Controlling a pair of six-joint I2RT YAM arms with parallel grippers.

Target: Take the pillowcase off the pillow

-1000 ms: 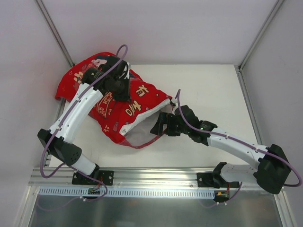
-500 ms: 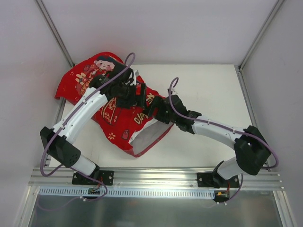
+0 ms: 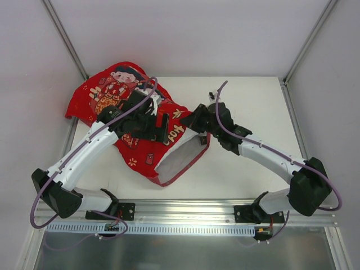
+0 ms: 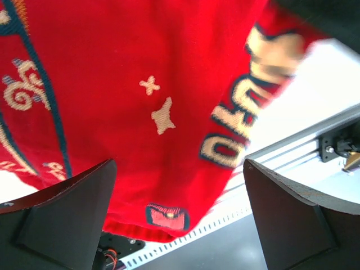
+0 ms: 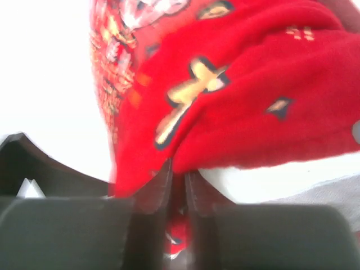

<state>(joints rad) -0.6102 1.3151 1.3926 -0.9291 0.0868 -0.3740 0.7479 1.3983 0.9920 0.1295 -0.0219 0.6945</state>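
Note:
The red pillowcase, printed with a cartoon figure and gold characters, lies crumpled at the table's left rear. The white pillow shows inside its open end, which faces the near right. My left gripper hovers over the middle of the cover. In the left wrist view it is open, with red fabric in front of its fingers and nothing pinched. My right gripper sits at the upper corner of the open end. It is shut on a fold of the pillowcase, beside the white pillow.
The white table is bounded by grey walls and slanted frame posts. An aluminium rail with the arm bases runs along the near edge. Purple cables loop over both arms.
The left gripper let go of the cover, opened and shifted toward the near side. The right gripper travelled up and toward the rear to the open end and shut on the red fabric.

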